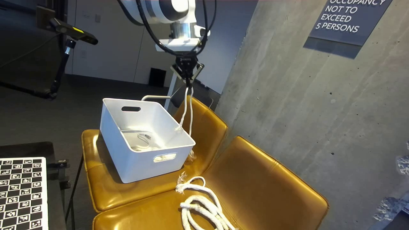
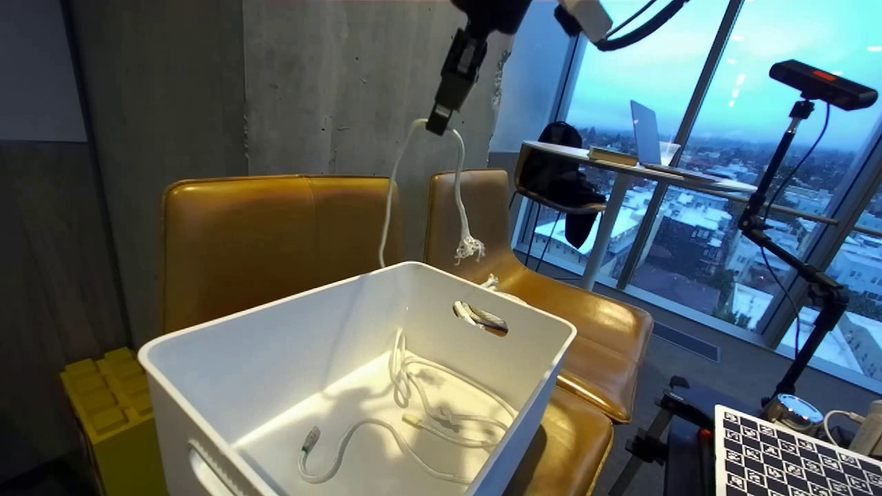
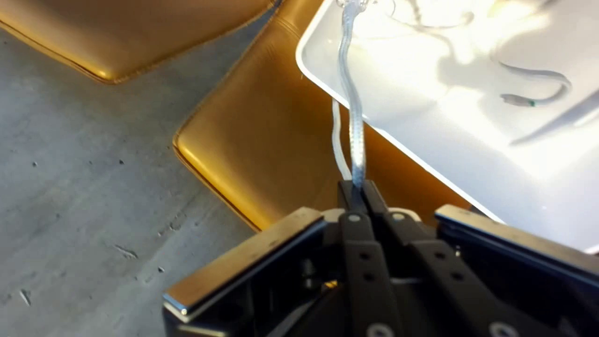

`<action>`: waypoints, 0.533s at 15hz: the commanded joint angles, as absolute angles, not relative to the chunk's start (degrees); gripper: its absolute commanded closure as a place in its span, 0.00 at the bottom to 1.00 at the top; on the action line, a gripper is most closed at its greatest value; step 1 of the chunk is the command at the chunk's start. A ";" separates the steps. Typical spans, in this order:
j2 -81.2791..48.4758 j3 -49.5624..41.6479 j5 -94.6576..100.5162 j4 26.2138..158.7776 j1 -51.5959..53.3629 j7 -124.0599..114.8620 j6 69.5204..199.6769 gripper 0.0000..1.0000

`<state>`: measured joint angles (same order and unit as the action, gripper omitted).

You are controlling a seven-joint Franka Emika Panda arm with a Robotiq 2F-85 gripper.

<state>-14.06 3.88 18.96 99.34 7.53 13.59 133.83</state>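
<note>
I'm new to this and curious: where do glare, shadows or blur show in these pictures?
In the wrist view, glare bleaches patches of the white bin and the gripper looks soft toward the bottom edge; in an exterior view, shadows dapple the bin's floor; in an exterior view, light gleams on the golden-brown seat.

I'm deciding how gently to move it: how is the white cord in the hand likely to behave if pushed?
The white cord would probably bend rather than push back, since it droops from the hand. It is likely light, being thin. Its frayed end might snag or unravel further.
</note>
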 commanded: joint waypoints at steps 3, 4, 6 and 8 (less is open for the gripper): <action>-6.80 8.80 20.09 105.03 13.05 8.03 131.81 0.99; -5.65 9.66 20.07 106.85 13.84 7.40 132.22 0.99; -4.12 10.97 19.22 109.13 14.68 6.87 132.01 0.99; -0.91 12.44 17.05 111.53 15.34 6.54 130.28 0.99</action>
